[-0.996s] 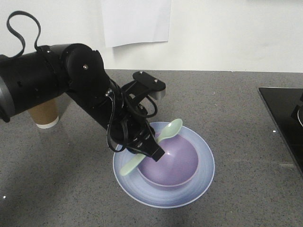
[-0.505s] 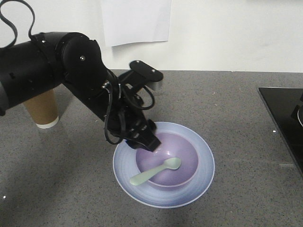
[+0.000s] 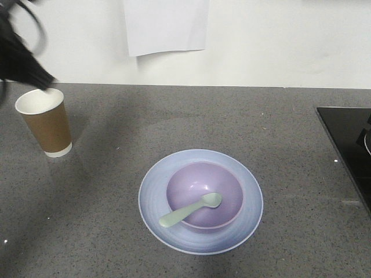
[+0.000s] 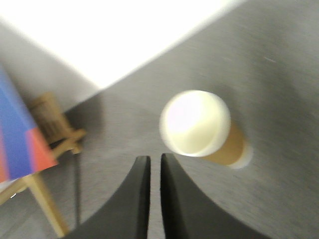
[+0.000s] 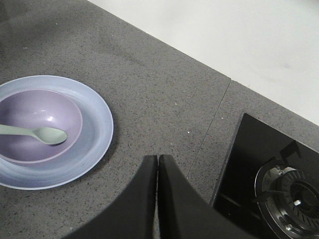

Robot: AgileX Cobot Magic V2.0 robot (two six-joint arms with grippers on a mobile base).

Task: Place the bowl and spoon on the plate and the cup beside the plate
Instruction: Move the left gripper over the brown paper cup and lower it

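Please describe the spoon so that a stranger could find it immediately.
On the grey countertop lies a round pale blue plate with a lavender bowl on it. The spoon rests in that bowl, its handle over the near-left rim. It is the only mint-green, elongated object there.

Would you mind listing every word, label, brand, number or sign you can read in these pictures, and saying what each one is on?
There is no readable text in any view.
The sheet of paper on the wall: blank as far as it shows.
The cup: plain brown side, no print visible.
The plate, bowl and spoon: no markings.
The blue and red board in the left wrist view: blurred, no lettering can be made out.
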